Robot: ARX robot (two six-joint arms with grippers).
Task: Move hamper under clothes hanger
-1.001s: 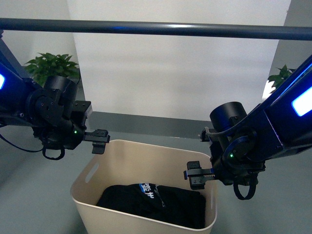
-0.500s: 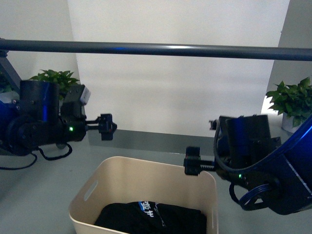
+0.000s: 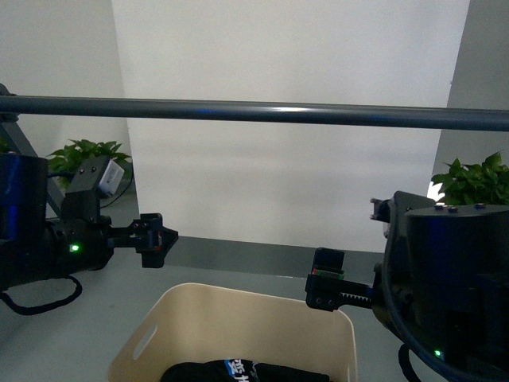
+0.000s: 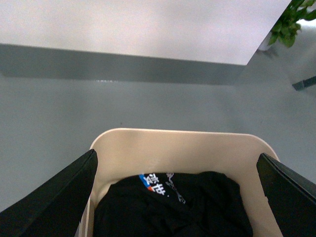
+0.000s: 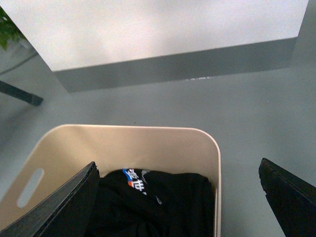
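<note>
The cream hamper [image 3: 238, 322] stands on the grey floor at the bottom middle of the front view, with a black garment [image 3: 238, 372] inside. The clothes hanger's dark bar [image 3: 254, 111] runs across above it. My left gripper [image 3: 153, 239] is open, raised above the hamper's left end. My right gripper [image 3: 324, 278] is open above its right rim. The left wrist view shows the hamper [image 4: 182, 148] between open jaws, as does the right wrist view [image 5: 123, 143].
A white wall panel with a grey skirting [image 3: 262, 255] stands behind. Potted plants sit at the left [image 3: 83, 155] and right [image 3: 469, 179]. A rack leg [image 3: 20, 143] slants at the far left.
Both arms have risen clear of the hamper's rim and drawn back. The view has lifted, so the bar and hamper sit lower in the frame.
</note>
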